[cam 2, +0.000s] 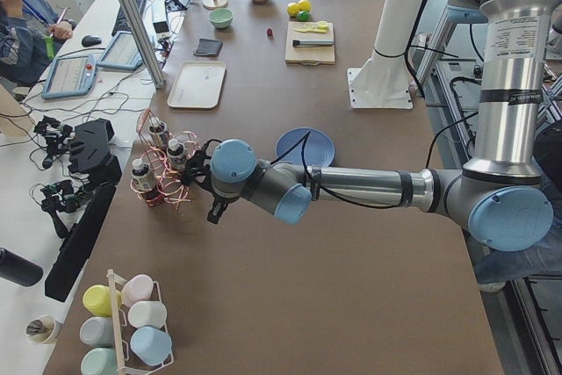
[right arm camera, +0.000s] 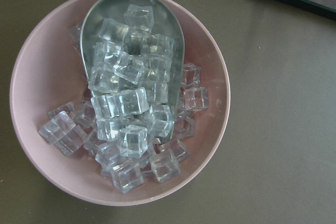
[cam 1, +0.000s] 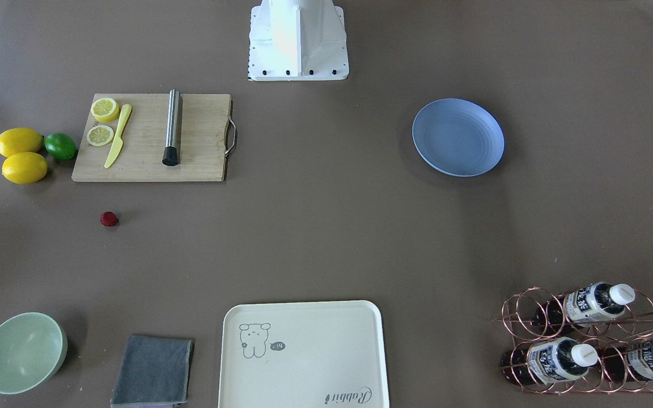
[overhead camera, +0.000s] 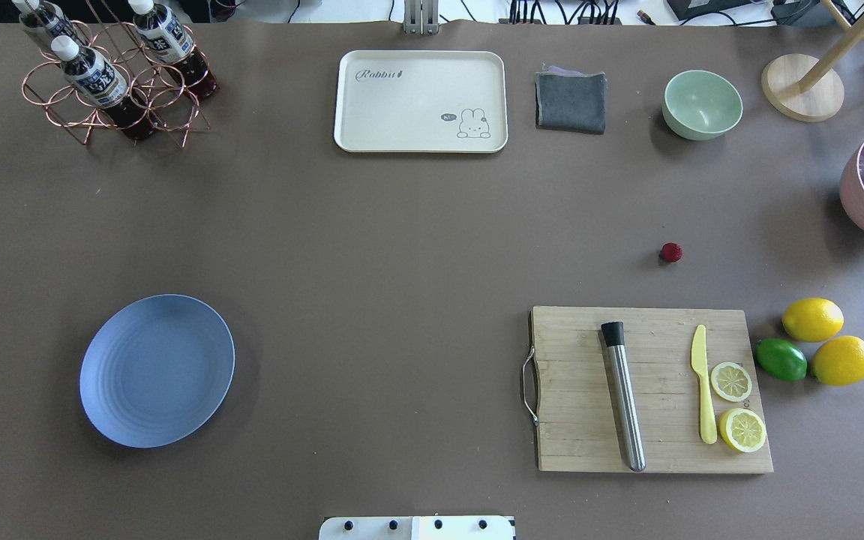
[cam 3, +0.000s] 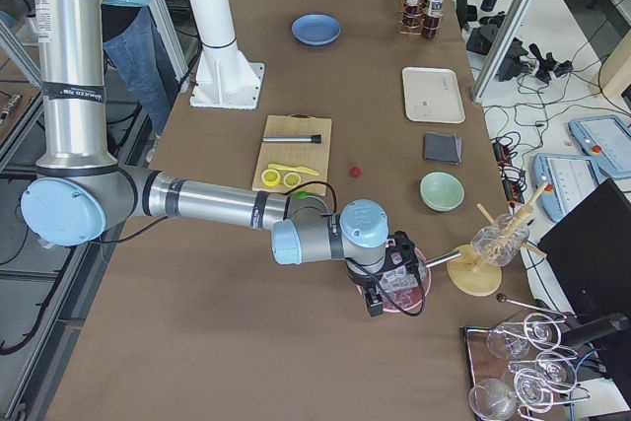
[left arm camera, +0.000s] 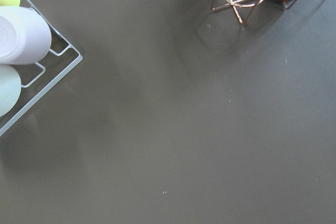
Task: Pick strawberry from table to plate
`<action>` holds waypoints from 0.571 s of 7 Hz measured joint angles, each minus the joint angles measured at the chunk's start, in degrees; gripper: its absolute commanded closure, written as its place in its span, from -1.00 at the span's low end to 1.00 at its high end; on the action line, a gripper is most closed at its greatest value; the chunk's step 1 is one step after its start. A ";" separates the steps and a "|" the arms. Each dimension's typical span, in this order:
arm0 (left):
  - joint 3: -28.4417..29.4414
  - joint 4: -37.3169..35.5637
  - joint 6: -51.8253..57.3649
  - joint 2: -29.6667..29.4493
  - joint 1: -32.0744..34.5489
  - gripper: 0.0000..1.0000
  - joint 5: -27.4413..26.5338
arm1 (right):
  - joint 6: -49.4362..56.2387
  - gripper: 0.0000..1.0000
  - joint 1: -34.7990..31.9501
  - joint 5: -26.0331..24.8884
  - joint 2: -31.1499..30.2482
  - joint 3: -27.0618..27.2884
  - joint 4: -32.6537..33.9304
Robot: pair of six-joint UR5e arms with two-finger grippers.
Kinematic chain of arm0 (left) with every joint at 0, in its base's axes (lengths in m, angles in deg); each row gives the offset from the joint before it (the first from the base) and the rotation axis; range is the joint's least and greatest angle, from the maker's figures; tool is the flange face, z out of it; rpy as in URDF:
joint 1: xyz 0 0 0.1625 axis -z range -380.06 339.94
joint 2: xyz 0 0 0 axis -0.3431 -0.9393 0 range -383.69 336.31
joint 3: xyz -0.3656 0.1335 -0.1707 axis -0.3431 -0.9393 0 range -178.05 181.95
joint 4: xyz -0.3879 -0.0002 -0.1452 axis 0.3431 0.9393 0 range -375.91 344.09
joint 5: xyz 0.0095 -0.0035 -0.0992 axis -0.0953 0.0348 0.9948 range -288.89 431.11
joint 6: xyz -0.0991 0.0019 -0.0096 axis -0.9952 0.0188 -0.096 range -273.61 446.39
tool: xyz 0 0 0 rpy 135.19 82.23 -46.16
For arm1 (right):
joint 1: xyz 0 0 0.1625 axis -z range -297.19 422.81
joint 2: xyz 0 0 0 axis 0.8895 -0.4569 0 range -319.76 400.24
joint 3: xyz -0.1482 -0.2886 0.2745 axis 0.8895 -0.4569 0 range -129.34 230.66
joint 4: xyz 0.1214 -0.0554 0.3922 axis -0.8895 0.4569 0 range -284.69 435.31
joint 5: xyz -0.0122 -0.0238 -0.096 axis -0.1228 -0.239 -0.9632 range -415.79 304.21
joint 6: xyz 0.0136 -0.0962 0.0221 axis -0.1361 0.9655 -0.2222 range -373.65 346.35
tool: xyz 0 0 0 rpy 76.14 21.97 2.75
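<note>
The strawberry (cam 1: 109,219) (overhead camera: 670,253), small and dark red, lies on the bare grey-brown table (overhead camera: 402,225) between the cutting board and the green bowl. Nothing lies on the light-blue plate (cam 1: 458,137) (overhead camera: 157,370) at the table's other half. Neither gripper shows in the overhead or front views. My left gripper (cam 2: 216,211) hangs near the bottle rack at the table's left end, and my right gripper (cam 3: 376,305) hangs over a pink bowl of ice at the right end. I cannot tell whether either is open or shut. Both are far from the strawberry.
A wooden cutting board (overhead camera: 649,390) carries a steel muddler, a yellow knife and lemon halves, with two lemons (overhead camera: 812,319) and a lime (overhead camera: 781,358) beside it. Along the far edge stand a cream tray (overhead camera: 421,101), grey cloth (overhead camera: 570,101), green bowl (overhead camera: 702,104) and copper bottle rack (overhead camera: 113,75). Pink ice bowl (right arm camera: 31,77).
</note>
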 measured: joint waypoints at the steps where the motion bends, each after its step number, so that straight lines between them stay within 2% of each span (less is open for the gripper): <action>1: 0.00 5.32 -5.81 0.20 -2.82 -0.95 0.40 | -0.02 -1.00 0.14 1.62 -0.03 0.04 -0.64; 3: 0.08 16.59 -18.87 1.59 -9.87 -0.94 -0.70 | -3.52 -1.00 0.67 3.47 -0.04 0.67 -2.46; 4: 0.06 22.88 -25.21 3.74 -13.32 -0.94 -2.90 | -8.73 -1.00 1.64 3.63 -0.16 2.24 -2.79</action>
